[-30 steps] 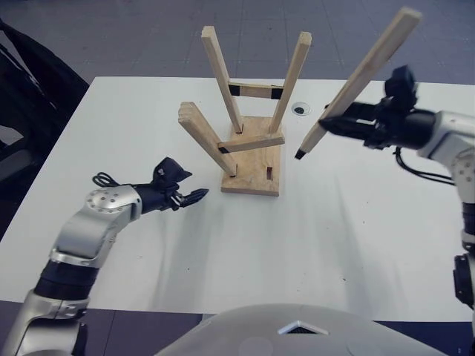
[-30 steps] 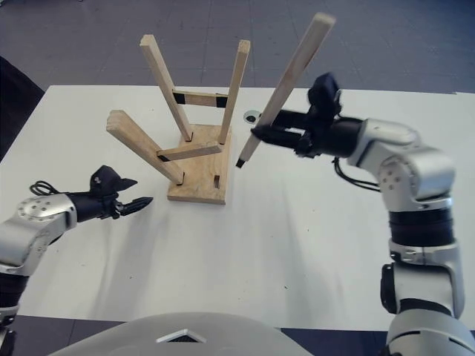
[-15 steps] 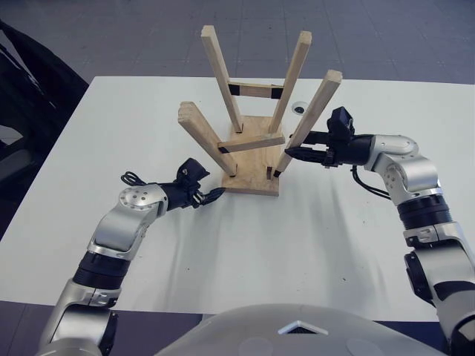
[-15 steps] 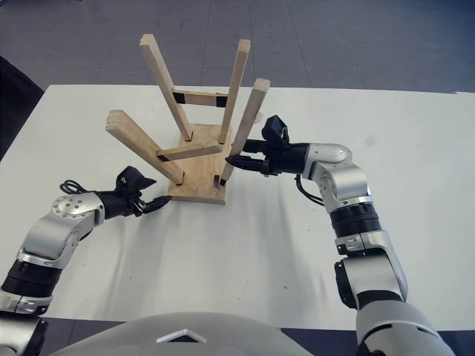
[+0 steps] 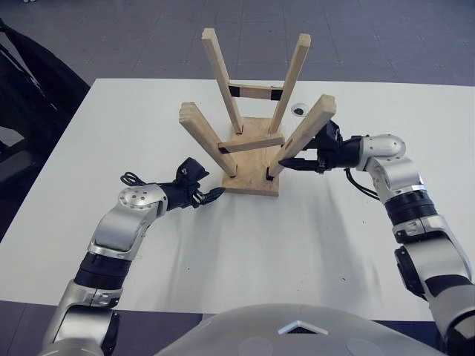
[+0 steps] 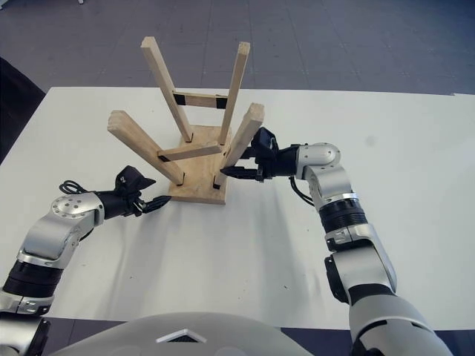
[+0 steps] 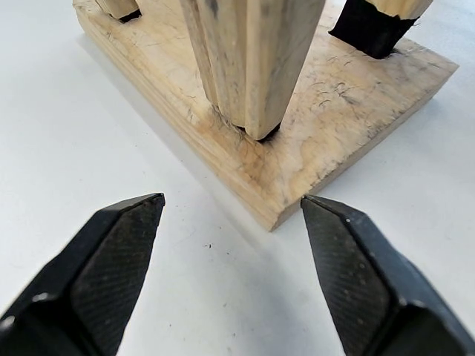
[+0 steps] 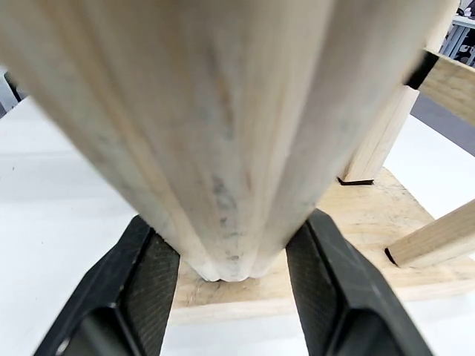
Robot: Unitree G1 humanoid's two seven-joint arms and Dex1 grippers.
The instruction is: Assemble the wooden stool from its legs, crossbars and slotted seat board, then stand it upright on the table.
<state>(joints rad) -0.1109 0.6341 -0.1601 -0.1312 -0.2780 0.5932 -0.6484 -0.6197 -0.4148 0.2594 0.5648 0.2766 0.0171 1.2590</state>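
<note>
The slotted seat board [image 5: 251, 176] lies flat on the white table [image 5: 334, 245]. Three legs stand up from it: two far ones [image 5: 223, 78] joined by a crossbar [image 5: 256, 90], and a leaning near-left leg [image 5: 202, 133] with a second crossbar [image 5: 252, 142]. My right gripper [image 5: 297, 163] is shut on a fourth leg [image 5: 306, 132], low on its length. That leg tilts right, its black-tipped end at the near-right slot. The fingers [image 8: 141, 289] clamp the leg [image 8: 223, 133] from both sides. My left gripper [image 5: 211, 194] is open beside the board's near-left corner [image 7: 274, 215], apart from it.
A small dark hole [image 5: 299, 109] sits in the table behind the stool. A dark object [image 5: 30, 89] stands off the table's left edge. Open table surface lies in front of the board and to the right.
My right gripper brought the fourth leg down from high on the right to the board's near-right slot. My left gripper moved up to the board's corner, then stayed.
</note>
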